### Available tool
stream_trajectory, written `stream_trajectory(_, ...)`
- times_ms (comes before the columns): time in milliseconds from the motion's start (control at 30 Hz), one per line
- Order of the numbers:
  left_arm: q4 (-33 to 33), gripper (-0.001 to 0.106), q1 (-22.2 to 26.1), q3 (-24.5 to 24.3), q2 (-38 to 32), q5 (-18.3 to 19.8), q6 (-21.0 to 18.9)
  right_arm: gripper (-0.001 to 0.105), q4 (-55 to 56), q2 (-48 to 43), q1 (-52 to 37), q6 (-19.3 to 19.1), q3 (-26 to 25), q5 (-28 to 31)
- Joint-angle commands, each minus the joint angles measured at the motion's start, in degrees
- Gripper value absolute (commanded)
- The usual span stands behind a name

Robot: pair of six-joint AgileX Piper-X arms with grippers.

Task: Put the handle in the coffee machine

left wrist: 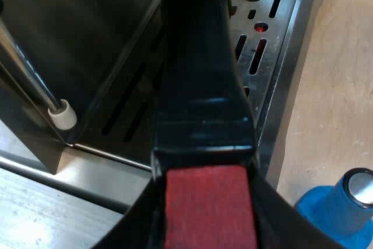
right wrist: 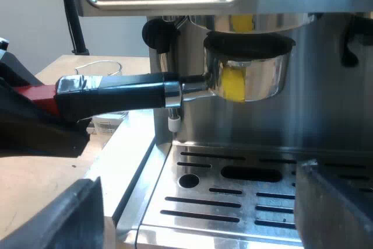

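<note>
Left wrist view: the dark handle of the holder (left wrist: pixel 201 86) points to twelve o'clock and covers much of the drip tray (left wrist: pixel 274 16); the basket is hidden beyond it. The left gripper (left wrist: pixel 208 231) has its black fingers (left wrist: pixel 131 231) clamped on the handle's red end. A blue tamper (left wrist: pixel 344 202), cut off, stands on the pale table (left wrist: pixel 326 97) near the tray's edge.

Right wrist view: the basket sits up at the brew head of the espresso machine (right wrist: pixel 326 86), with the handle level toward nine o'clock. I cannot tell whether it is locked. A white power strip is half hidden behind the handle. The right gripper (right wrist: pixel 198 202) is spread wide and empty, with bare tray between its fingers.
</note>
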Motion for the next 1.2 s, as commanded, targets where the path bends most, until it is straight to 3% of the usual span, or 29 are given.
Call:
stream_trajectory(33,-0.2,0.000,-0.1,-0.8,-0.5,4.7,0.0,0.069,-0.5,0.2,-0.2,-0.8,0.1,0.4)
stream_trajectory(467,-0.3,0.000,-0.1,-3.0,-0.5,5.8,-1.2,0.069,-0.5,0.2,-0.2,-0.8,0.1,0.4)
stream_trajectory(800,-1.1,0.000,-0.1,-3.2,-0.5,10.2,-2.0,0.069,-0.5,0.2,-0.2,-0.8,0.1,0.4)
stream_trajectory(1200,-5.1,0.000,-0.1,-3.2,-0.5,10.4,-2.5,0.069,-0.5,0.2,-0.2,-0.7,0.1,0.4)
